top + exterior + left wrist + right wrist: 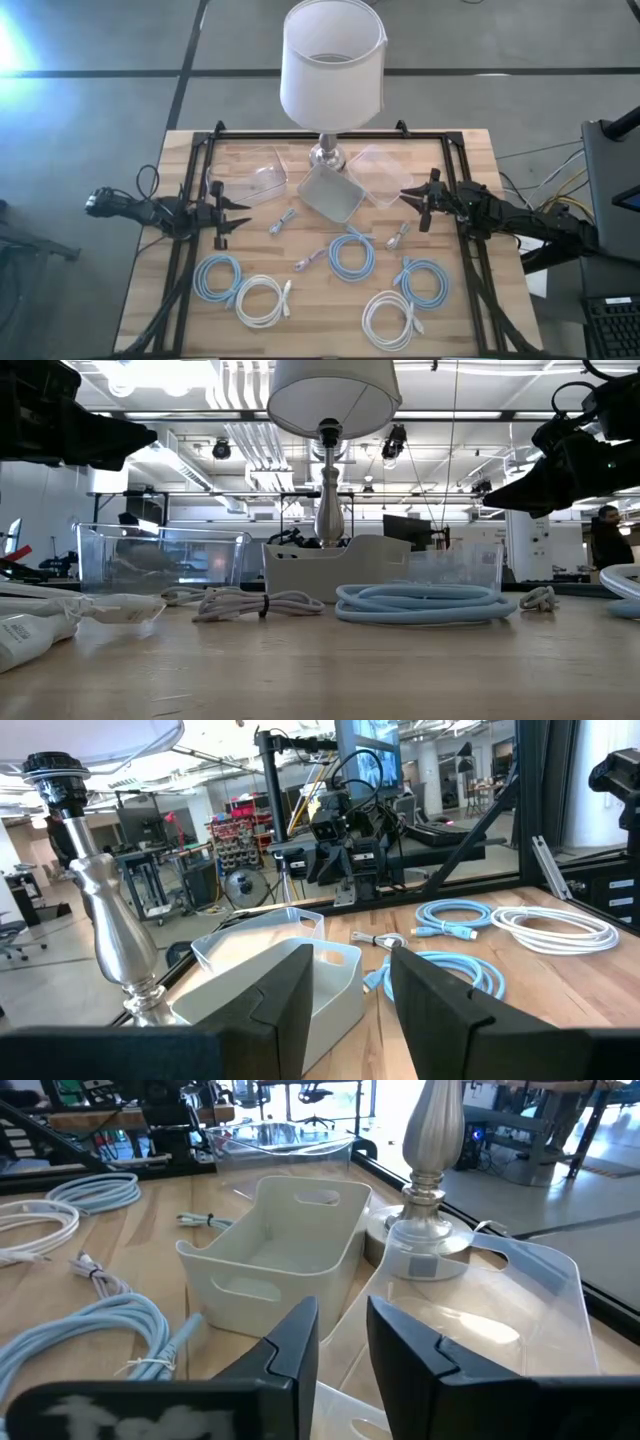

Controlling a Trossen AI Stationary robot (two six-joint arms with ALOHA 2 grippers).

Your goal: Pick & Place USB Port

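Observation:
Three short grey USB cables lie flat on the wooden table: one (283, 222) near the white bin (330, 192), one (308, 262) in the middle, one (398, 236) toward the right. My left gripper (240, 215) hangs level above the table's left side, open and empty (350, 1010). At the table's right side my right gripper (408, 197) is open with a narrower gap (343, 1350); it holds nothing and points toward the bins. Both stand well above the table top in the low view, the left gripper (150, 435) and the right gripper (490, 500).
A lamp (330, 70) stands at the far middle on its silver base (327, 155). Clear bins flank the white one, one on the left (258, 180) and one on the right (378, 175). Blue coils (218, 275) (352, 255) (422, 280) and white coils (262, 300) (390, 318) cover the near half.

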